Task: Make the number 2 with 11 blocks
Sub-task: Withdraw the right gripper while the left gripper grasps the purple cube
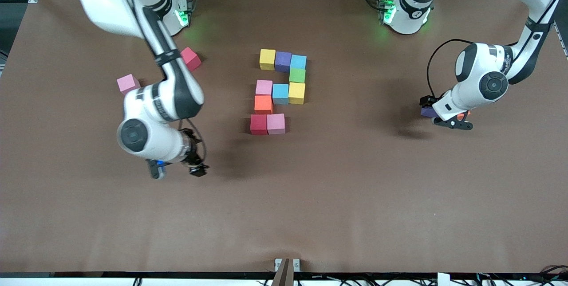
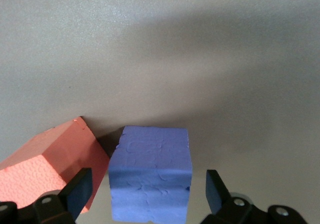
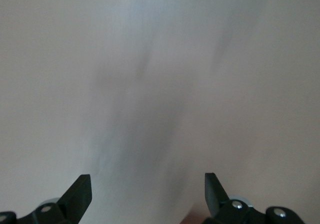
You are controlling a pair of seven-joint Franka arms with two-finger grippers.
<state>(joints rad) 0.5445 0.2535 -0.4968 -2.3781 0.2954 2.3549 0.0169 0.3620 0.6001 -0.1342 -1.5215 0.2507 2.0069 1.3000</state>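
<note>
The number 2 (image 1: 280,93) lies mid-table, built of several cubes: a yellow, purple and light blue top row, a green one under it, a pink, blue and yellow row, an orange one, then a red (image 1: 258,124) and a pink (image 1: 276,123). My left gripper (image 1: 443,115) (image 2: 148,191) is low at the left arm's end of the table. It is open around a purple block (image 2: 150,179) (image 1: 427,111), with gaps on both sides. An orange block (image 2: 50,169) (image 1: 464,114) sits beside it. My right gripper (image 1: 176,170) (image 3: 147,191) is open over bare table with nothing between its fingers.
Two loose blocks lie toward the right arm's end of the table: a red one (image 1: 191,58) and a pink one (image 1: 128,84), partly under the right arm. The brown table (image 1: 355,197) stretches bare between the digit and the front camera.
</note>
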